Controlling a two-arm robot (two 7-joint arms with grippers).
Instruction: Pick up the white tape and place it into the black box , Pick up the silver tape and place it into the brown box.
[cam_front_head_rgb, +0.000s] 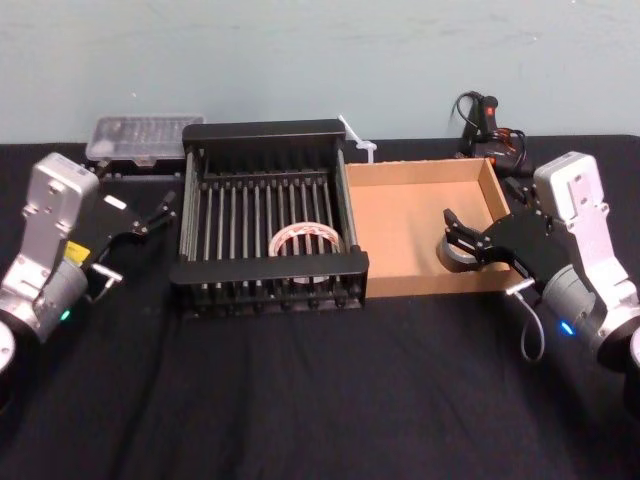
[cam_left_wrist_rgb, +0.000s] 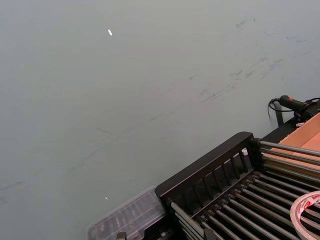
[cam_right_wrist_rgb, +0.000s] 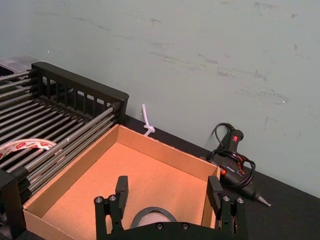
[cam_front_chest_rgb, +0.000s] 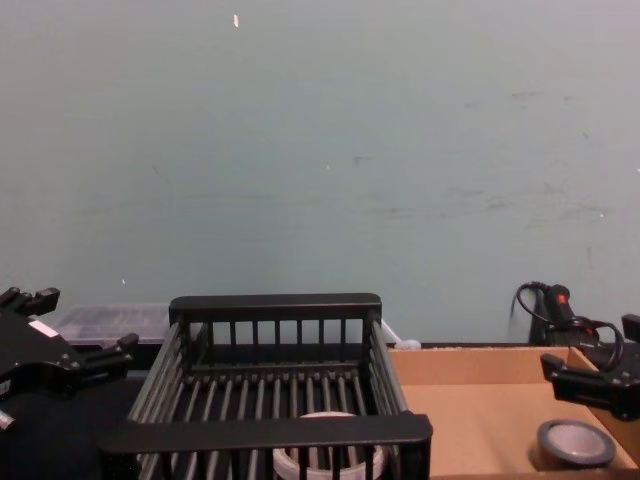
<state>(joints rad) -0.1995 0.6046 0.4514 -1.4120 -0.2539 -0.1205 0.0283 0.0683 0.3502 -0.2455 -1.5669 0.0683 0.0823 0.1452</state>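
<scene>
The white tape (cam_front_head_rgb: 305, 240) lies on the slatted floor of the black box (cam_front_head_rgb: 195, 270), near its front right; the left wrist view also catches the white tape (cam_left_wrist_rgb: 308, 212). In the brown box (cam_front_head_rgb: 400, 215), the silver tape (cam_front_head_rgb: 450, 259) rests flat on the floor near the front right corner. My right gripper (cam_front_head_rgb: 452, 231) hangs open well above its level, and in the right wrist view its fingers (cam_right_wrist_rgb: 121, 187) stand apart on either side of the silver tape (cam_right_wrist_rgb: 152, 217) without touching it. My left gripper (cam_front_head_rgb: 157, 213) is open, left of the black box.
A clear plastic case (cam_front_head_rgb: 145, 135) sits behind the black box at the back left. A glue gun with cable (cam_front_head_rgb: 490, 130) lies behind the brown box, and a white zip tie (cam_front_head_rgb: 357, 140) lies between the boxes at the back. The wall runs close behind the table.
</scene>
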